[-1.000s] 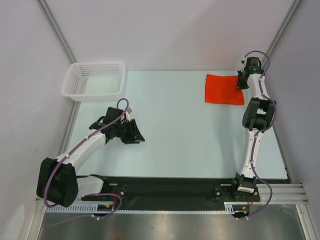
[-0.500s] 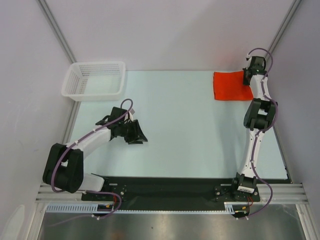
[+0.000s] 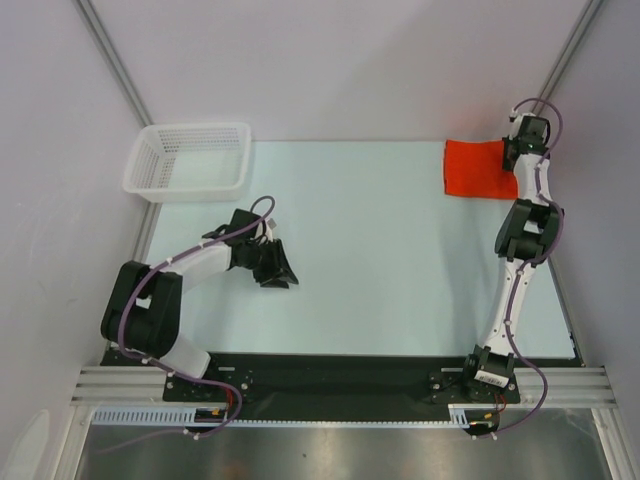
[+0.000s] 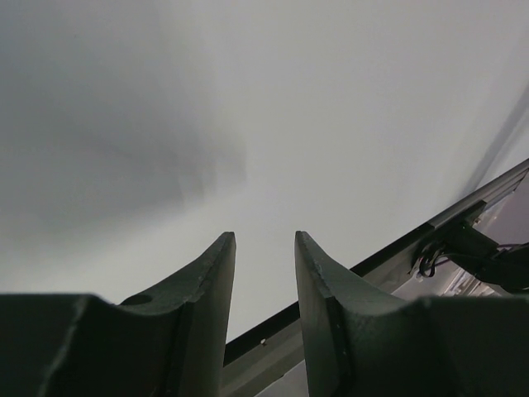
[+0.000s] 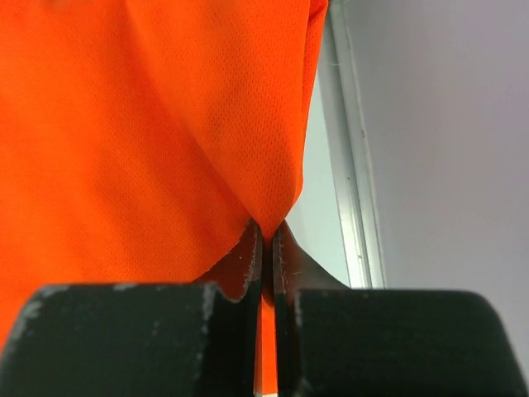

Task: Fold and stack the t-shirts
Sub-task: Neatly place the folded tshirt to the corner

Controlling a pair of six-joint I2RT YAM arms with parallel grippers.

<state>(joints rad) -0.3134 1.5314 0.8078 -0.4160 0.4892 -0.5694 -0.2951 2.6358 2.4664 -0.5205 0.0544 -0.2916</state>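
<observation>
A folded orange-red t-shirt [image 3: 478, 168] lies at the far right corner of the table. My right gripper [image 3: 510, 158] is shut on its right edge; the right wrist view shows the cloth [image 5: 165, 124] pinched between the fingertips of that gripper [image 5: 266, 227]. My left gripper [image 3: 281, 279] hovers low over the left middle of the table, pointing toward the near edge. Seen from the left wrist, its gripper [image 4: 264, 240] is open with nothing between the fingers.
A white mesh basket [image 3: 188, 160] stands at the far left corner. The table's right rail [image 5: 351, 165] runs just beside the shirt. The black base plate [image 3: 340, 375] crosses the near edge. Grey walls enclose the table on three sides.
My right gripper has dragged the t-shirt to the right, toward the far right corner. My left arm has shifted a little, its gripper moving slightly lower.
</observation>
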